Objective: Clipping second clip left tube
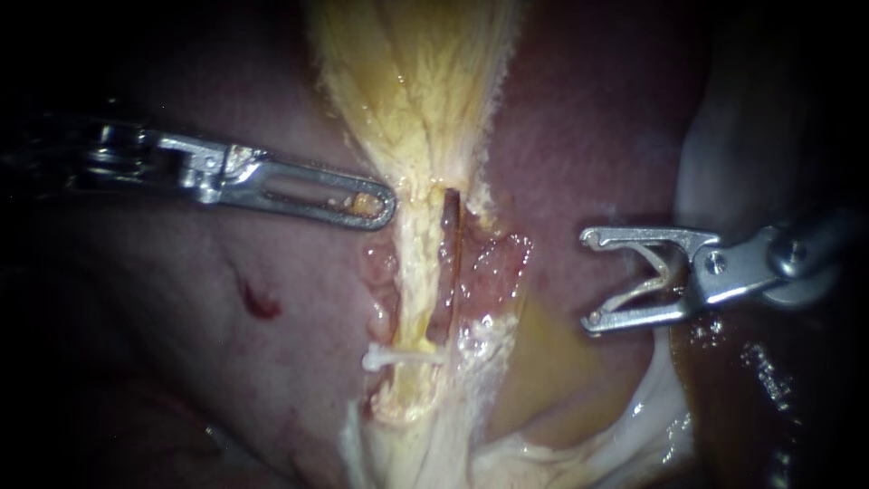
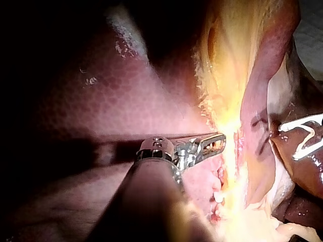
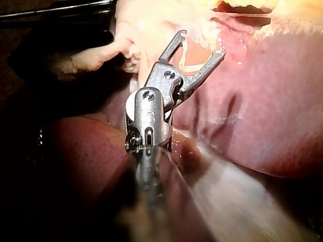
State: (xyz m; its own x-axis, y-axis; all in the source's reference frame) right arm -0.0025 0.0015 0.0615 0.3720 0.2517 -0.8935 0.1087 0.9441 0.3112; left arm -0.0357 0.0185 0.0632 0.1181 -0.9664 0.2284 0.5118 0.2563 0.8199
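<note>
Liver (image 1: pixel 181 344): dark pink surface across the left of the frame; a small red spot (image 1: pixel 258 299) is noted on it.
Left instrument (image 1: pixel 385 204) (image 2: pixel 219 141): laid across left of centre. The slotted jaws are seen lying together, with no hold on tissue made out. A yellow fleck is lodged in the slot, and the tip is just beside the tube's upper part.
Left tube (image 1: pixel 418 272): found at centre frame, running top to bottom below a fan of yellow tissue (image 1: pixel 416 81). It is pale yellow, stringy and glistening, and is parted from its neighbour by a dark slit (image 1: pixel 450 213).
White clip (image 1: pixel 403 357): set crosswise low on the left tube, lower centre.
Right instrument (image 1: pixel 590 279) (image 3: pixel 202 43): right of centre, well apart from the tube. The jaws are spread wide, with a pale clip (image 1: pixel 656 276) (image 3: pixel 194 63) seated between them and touched by both.
</note>
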